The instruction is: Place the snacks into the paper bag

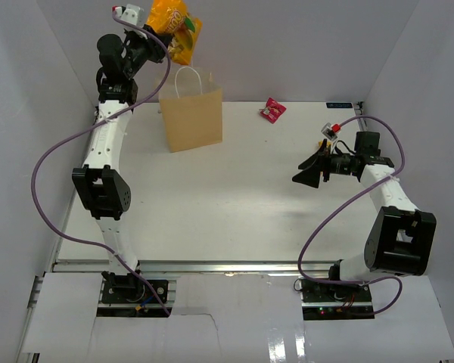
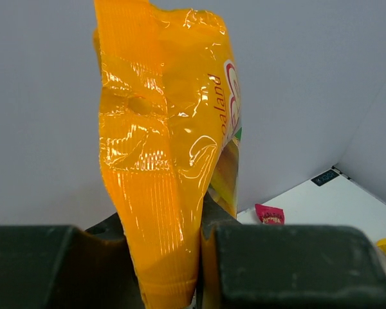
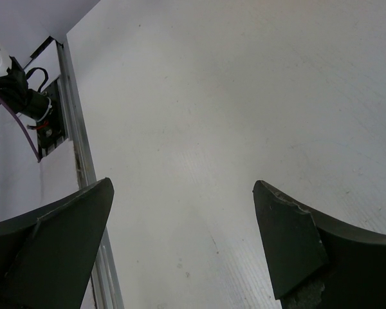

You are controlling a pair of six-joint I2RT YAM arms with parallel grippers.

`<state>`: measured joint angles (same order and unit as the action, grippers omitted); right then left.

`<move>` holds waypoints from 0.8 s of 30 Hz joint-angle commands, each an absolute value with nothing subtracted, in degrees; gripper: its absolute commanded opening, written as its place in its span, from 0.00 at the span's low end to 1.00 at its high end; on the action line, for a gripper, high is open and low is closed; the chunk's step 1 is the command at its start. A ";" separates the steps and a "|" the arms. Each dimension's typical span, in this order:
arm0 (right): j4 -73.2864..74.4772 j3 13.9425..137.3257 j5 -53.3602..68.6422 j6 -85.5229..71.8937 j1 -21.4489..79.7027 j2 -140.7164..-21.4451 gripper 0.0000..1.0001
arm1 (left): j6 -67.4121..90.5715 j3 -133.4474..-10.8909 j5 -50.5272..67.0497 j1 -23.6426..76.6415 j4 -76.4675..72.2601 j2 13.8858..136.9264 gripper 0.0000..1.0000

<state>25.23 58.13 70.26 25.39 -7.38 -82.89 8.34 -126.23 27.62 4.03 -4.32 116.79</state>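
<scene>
Left pincer (image 1: pixel 157 32) grips the orange bag (image 1: pixel 178 26), raised near the paper bag (image 1: pixel 191 121). Right pincer (image 1: pixel 310 171) gapes wide, holding nothing.

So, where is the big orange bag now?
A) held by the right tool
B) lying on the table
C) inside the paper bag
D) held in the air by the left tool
D: the left tool pinches the orange bag aloft; the right tool stands open, empty.
</scene>
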 commanded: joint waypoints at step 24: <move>21.11 65.75 24.30 6.63 -7.30 -85.25 0.89 | 13.79 -115.84 25.58 1.05 -12.66 105.47 0.98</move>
